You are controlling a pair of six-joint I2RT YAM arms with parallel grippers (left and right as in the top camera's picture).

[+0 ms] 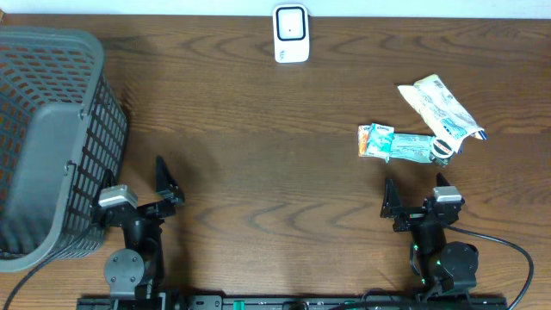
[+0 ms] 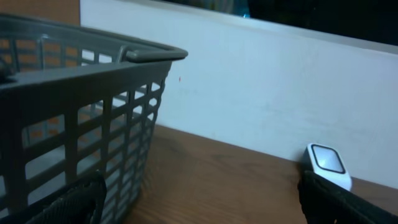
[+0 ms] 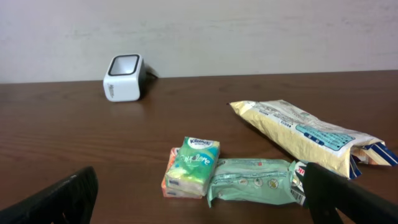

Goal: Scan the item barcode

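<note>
Looking down from overhead, we see both arms folded low at the bottom edge of the frame, wrists level, fingers pointing up-frame. The left gripper [image 1: 136, 185] sits lower left beside the grey basket [image 1: 52, 138], jaws spread wide around nothing. The right gripper [image 1: 415, 191] sits lower right, jaws likewise apart and empty. Just above it lie a tissue pack [image 1: 379, 140] touching a green packet [image 1: 411, 147], with a pale snack bag [image 1: 441, 108] angled toward upper left. The white scanner [image 1: 291, 33] stands at top centre, well apart.
</note>
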